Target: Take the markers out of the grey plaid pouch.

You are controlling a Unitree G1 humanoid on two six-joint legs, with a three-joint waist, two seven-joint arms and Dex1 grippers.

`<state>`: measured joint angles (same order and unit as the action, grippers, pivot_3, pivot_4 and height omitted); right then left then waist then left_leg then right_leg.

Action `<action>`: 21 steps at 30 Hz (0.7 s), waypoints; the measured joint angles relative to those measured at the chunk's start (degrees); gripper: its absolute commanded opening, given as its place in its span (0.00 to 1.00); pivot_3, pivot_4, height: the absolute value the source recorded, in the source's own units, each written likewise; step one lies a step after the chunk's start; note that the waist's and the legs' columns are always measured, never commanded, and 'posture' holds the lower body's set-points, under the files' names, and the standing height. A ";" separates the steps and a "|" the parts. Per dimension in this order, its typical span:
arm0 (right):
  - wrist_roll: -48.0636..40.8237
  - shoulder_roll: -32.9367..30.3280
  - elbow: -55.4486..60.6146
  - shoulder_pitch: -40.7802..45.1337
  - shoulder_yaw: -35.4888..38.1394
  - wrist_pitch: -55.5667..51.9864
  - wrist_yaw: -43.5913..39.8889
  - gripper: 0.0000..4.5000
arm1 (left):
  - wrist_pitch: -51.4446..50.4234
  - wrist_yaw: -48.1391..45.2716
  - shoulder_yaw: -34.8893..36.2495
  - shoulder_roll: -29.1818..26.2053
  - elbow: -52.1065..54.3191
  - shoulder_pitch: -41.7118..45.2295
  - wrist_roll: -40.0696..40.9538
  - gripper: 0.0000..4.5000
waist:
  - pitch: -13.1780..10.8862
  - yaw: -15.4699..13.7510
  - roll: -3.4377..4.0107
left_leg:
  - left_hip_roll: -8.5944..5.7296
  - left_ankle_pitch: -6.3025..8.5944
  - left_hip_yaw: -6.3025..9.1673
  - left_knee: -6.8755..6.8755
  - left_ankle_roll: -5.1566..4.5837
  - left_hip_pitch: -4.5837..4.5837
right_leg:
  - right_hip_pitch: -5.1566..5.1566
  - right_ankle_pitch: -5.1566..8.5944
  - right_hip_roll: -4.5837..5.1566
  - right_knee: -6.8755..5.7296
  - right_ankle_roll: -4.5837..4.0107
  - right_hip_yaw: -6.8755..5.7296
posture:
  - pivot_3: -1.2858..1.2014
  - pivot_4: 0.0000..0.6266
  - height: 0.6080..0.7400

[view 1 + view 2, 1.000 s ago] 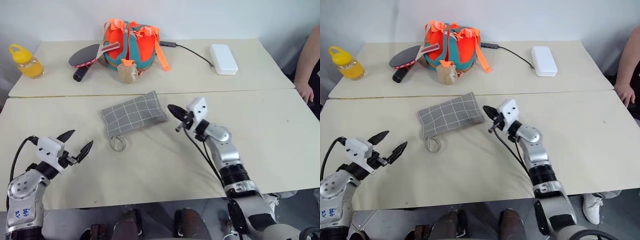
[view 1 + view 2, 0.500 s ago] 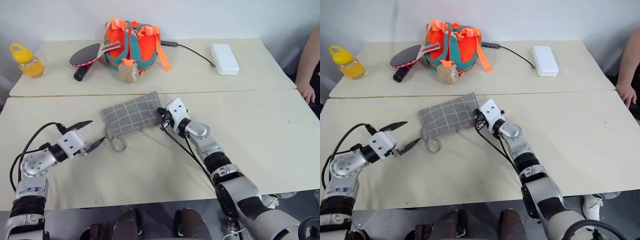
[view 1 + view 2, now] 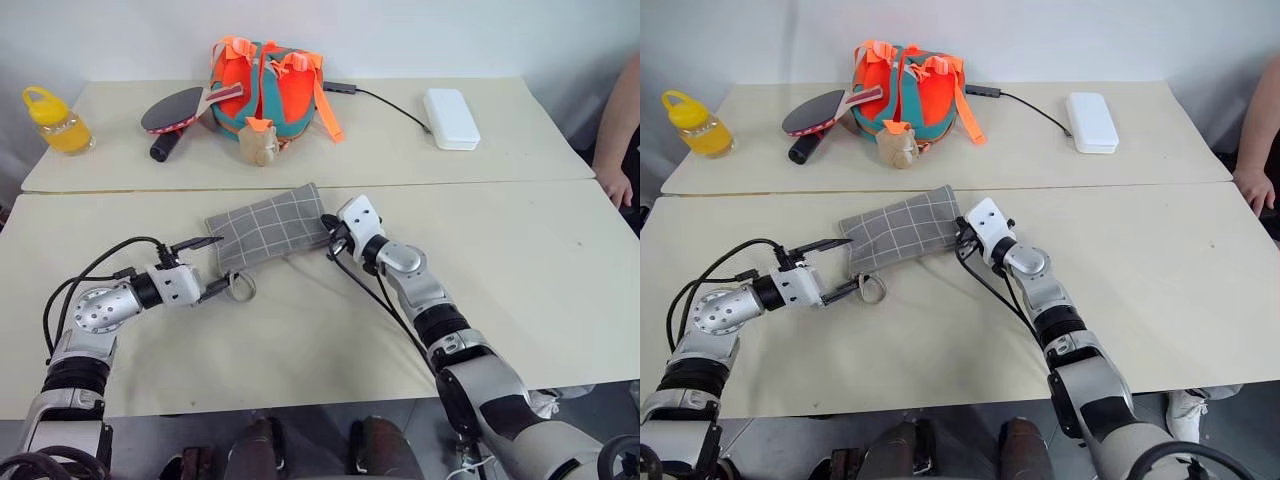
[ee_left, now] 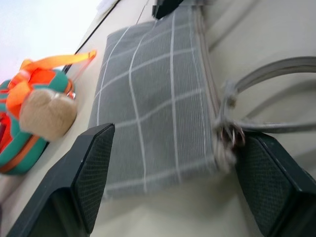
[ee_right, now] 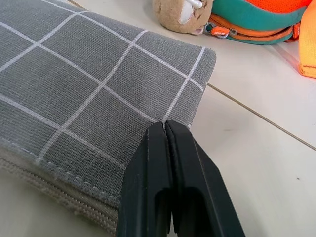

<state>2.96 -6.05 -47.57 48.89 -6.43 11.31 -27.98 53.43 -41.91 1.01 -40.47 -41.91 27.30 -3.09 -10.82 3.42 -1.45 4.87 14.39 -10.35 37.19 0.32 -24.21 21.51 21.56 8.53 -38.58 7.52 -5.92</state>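
Both grippers (image 3: 213, 265) (image 3: 331, 232) apparently flank grey plaid pouch (image 3: 268, 225).

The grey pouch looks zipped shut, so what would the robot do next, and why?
Probably close the open left gripper on the zipper's ring pull, which lies right at its fingertips. The shut right gripper presses the grey plaid pouch at its far end, steadying it for unzipping.
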 measured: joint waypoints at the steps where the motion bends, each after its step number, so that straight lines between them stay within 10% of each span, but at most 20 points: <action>1: 0.00 -0.05 0.18 -0.07 0.00 -0.08 -0.01 0.00 | 0.07 -0.10 -0.30 0.00 -0.16 0.24 0.02 0.77 | 0.00 0.03 0.00 | 0.00 0.00 0.00 0.00 0.00 0.00 | 0.00 0.00 0.00 -0.01 0.00 0.00 | 0.52 0.24 1.00; 12: 0.00 -0.49 2.67 -1.46 -0.01 -1.12 -1.06 0.00 | -2.80 -0.54 -0.92 0.62 -0.76 1.05 2.39 0.04 | 0.04 0.11 0.07 | 0.00 0.00 0.00 0.01 0.00 0.02 | 0.00 0.00 0.00 -0.04 0.00 0.01 | 0.52 0.24 1.00; 17: -0.08 -1.04 2.93 -1.46 0.03 -1.22 -1.26 0.00 | -6.44 -1.44 -0.50 1.50 0.45 0.94 4.82 0.03 | 0.04 0.03 0.07 | 0.00 0.00 0.00 0.02 0.00 0.02 | 0.00 0.00 0.00 -0.03 0.00 0.01 | 0.52 0.24 1.00; 21: -1.61 -2.30 7.43 -2.65 -0.33 -0.02 -6.23 0.21 | -10.43 -2.45 -0.26 2.22 2.56 0.48 6.76 0.03 | 0.04 0.01 0.07 | 0.00 0.00 0.01 0.00 0.00 -0.01 | 0.01 0.00 0.00 0.00 0.00 0.01 | 0.52 0.24 1.00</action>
<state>1.36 -8.35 -40.13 46.24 -6.76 11.28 -34.21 43.00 -44.36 0.75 -38.25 -39.36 27.78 3.66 -10.78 3.42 -1.38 4.87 14.38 -10.34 37.19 0.32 -24.22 21.52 21.56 8.53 -38.58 7.53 -5.91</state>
